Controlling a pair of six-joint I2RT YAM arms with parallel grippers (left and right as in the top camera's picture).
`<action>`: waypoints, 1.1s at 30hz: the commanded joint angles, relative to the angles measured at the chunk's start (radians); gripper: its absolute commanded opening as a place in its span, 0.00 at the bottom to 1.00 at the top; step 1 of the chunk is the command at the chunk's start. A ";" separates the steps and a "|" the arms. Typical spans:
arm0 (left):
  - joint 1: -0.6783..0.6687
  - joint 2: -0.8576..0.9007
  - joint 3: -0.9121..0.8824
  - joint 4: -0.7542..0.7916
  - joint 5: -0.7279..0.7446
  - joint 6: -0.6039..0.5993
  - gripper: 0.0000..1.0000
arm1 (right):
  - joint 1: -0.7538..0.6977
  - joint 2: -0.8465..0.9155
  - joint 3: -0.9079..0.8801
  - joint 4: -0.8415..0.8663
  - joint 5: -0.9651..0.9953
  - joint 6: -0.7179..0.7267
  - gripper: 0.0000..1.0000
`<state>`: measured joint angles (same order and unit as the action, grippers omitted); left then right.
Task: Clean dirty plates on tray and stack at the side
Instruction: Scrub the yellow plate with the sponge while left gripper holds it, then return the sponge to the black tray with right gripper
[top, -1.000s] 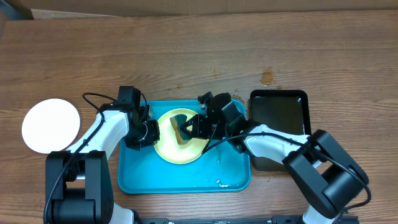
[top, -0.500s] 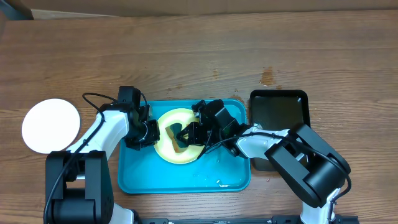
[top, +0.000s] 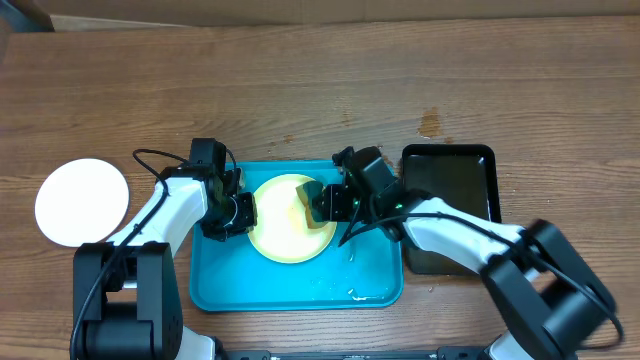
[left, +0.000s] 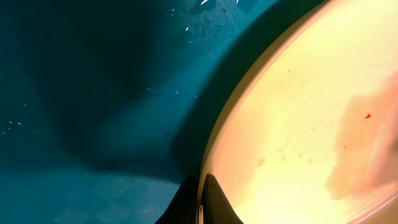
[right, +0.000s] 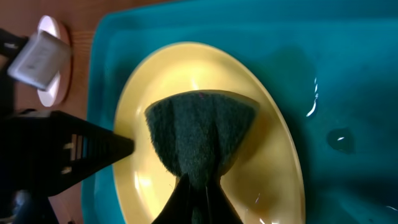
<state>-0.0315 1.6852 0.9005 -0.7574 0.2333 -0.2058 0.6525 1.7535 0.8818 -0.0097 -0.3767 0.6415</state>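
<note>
A pale yellow-green plate (top: 285, 240) lies on the turquoise tray (top: 300, 285). My left gripper (top: 243, 214) is shut on the plate's left rim; the left wrist view shows the rim (left: 214, 149) pinched between the fingertips (left: 202, 199). My right gripper (top: 328, 205) is shut on a dark green sponge (top: 312, 203) pressed on the plate's right part. In the right wrist view the sponge (right: 202, 134) fans out from the fingers (right: 202, 196) over the plate (right: 277, 162). A white plate (top: 82, 201) lies on the table at the left.
A glossy black tray (top: 450, 195) stands right of the turquoise tray, under my right arm. Water drops shine on the turquoise tray floor (right: 336, 137). A dark stain (top: 431, 124) marks the wooden table behind it.
My right gripper has swept the sponge from the plate's middle to its right side. The left gripper has held the rim without moving.
</note>
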 joint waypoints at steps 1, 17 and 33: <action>-0.003 0.021 -0.022 0.001 -0.015 0.019 0.04 | -0.027 -0.163 0.049 -0.058 0.063 -0.074 0.04; -0.003 -0.003 -0.004 -0.033 -0.072 0.039 0.04 | -0.394 -0.381 0.033 -0.826 0.424 -0.126 0.04; -0.466 -0.556 0.077 -0.071 -0.841 -0.111 0.04 | -0.491 -0.346 -0.158 -0.706 0.586 -0.126 0.05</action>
<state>-0.3809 1.1938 0.9474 -0.8310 -0.3401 -0.2970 0.1688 1.3895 0.7486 -0.7406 0.1795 0.5190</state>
